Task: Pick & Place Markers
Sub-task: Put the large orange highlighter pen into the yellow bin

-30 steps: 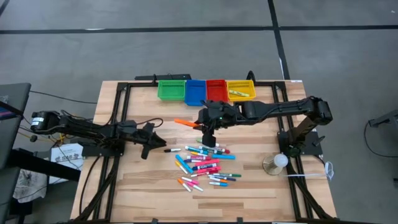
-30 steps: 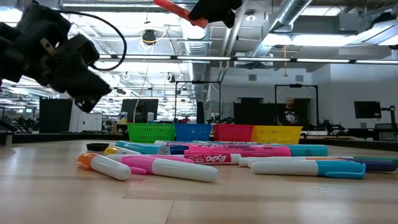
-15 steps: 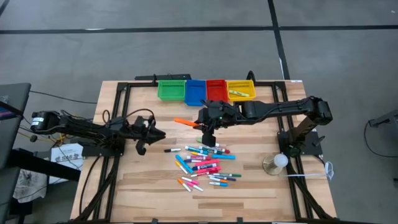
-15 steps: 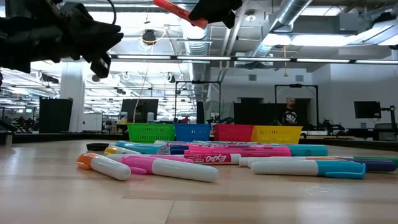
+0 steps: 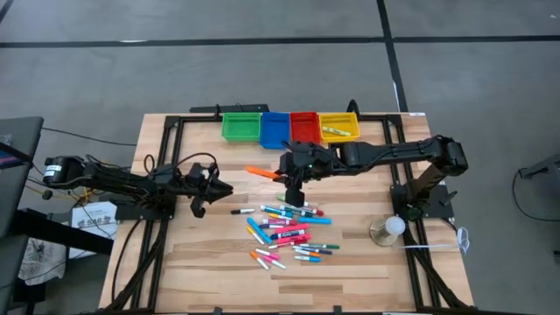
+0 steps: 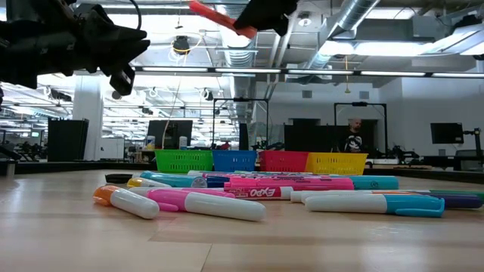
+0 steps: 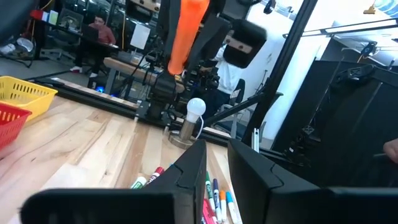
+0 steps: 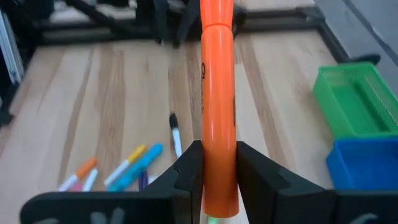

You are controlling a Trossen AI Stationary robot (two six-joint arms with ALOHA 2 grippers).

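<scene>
My right gripper (image 5: 287, 175) hangs over the table's middle, shut on an orange marker (image 5: 260, 172) that sticks out toward the table's left; the low view shows the marker (image 6: 219, 17) high above the wood. Below and nearer lie several markers (image 5: 284, 232) in pink, blue, orange and white, flat on the table (image 5: 201, 254). My left gripper (image 5: 226, 188) hovers at the left, pointing level toward the pile; its fingers (image 7: 193, 165) stand a narrow gap apart with nothing between them. My right gripper pinches the orange marker's barrel (image 8: 217, 177) between its two fingers, close to the end nearest the wrist. The fingers come from the table's right, slanting down, and lie along the marker, which runs out past their tips. The marker is lifted clear of the table.
Green (image 5: 240, 128), blue (image 5: 275, 129), red (image 5: 304, 126) and yellow (image 5: 339, 126) bins stand in a row at the far edge; the yellow one holds a marker. A lone black marker (image 5: 241, 211) lies left of the pile. A metal lamp stand with a white bulb (image 5: 388, 229) sits at the right.
My left gripper has tipped up from slanting slightly down to pointing level, and has risen about a hand's width; for the last half second it has kept still. My right gripper and the orange marker have stayed where they were.
</scene>
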